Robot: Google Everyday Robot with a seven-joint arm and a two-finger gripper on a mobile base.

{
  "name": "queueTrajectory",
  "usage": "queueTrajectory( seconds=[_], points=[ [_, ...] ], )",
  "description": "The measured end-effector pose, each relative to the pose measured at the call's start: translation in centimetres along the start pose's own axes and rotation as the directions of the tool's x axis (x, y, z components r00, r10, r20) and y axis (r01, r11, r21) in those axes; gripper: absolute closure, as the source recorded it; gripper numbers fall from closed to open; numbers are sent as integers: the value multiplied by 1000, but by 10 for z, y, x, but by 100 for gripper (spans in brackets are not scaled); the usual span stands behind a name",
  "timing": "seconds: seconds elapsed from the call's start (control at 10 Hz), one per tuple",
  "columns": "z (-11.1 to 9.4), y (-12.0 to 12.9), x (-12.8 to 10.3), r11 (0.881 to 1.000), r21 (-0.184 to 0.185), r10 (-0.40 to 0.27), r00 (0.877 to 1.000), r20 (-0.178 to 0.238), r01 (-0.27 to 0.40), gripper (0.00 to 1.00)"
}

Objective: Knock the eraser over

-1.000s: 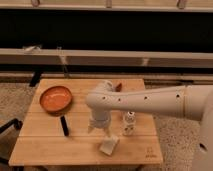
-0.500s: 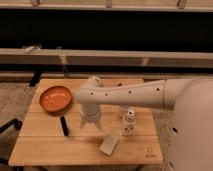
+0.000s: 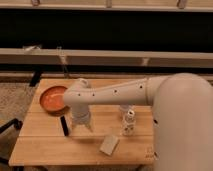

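The eraser (image 3: 64, 126) is a slim black block on the wooden table (image 3: 45, 147), just in front of the orange bowl (image 3: 52, 99). I cannot tell whether it stands upright or lies flat. My gripper (image 3: 81, 126) points down at the table right beside the eraser, on its right and a small gap away. The white arm (image 3: 120, 92) reaches in from the right across the table's middle.
A pale beige pad (image 3: 109, 145) lies near the front edge. A small white bottle (image 3: 128, 123) stands right of the gripper. A dark bench or rail (image 3: 110, 57) runs behind the table. A black stand leg (image 3: 9, 126) is on the floor at the left.
The arm has swung left, bringing the gripper from the table's middle to right beside the eraser. The eraser, bowl, pad and bottle have not moved.
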State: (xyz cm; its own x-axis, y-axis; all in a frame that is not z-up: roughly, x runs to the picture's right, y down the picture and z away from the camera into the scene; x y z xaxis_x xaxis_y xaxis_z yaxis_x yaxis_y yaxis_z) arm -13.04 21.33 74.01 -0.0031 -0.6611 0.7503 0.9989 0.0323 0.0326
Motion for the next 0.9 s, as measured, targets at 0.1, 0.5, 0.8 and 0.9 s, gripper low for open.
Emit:
queueTrajectory(
  seconds=[0.1, 0.5, 0.8, 0.9],
  points=[
    [2, -7, -1, 1000, -1, -7, 1000, 2, 7, 33],
    [5, -36, 7, 1000, 1, -30, 1000, -3, 30, 33],
    [8, -56, 14, 998, 7, -59, 998, -6, 59, 33],
    [10, -60, 14, 998, 8, -68, 998, -2, 68, 33]
  ],
)
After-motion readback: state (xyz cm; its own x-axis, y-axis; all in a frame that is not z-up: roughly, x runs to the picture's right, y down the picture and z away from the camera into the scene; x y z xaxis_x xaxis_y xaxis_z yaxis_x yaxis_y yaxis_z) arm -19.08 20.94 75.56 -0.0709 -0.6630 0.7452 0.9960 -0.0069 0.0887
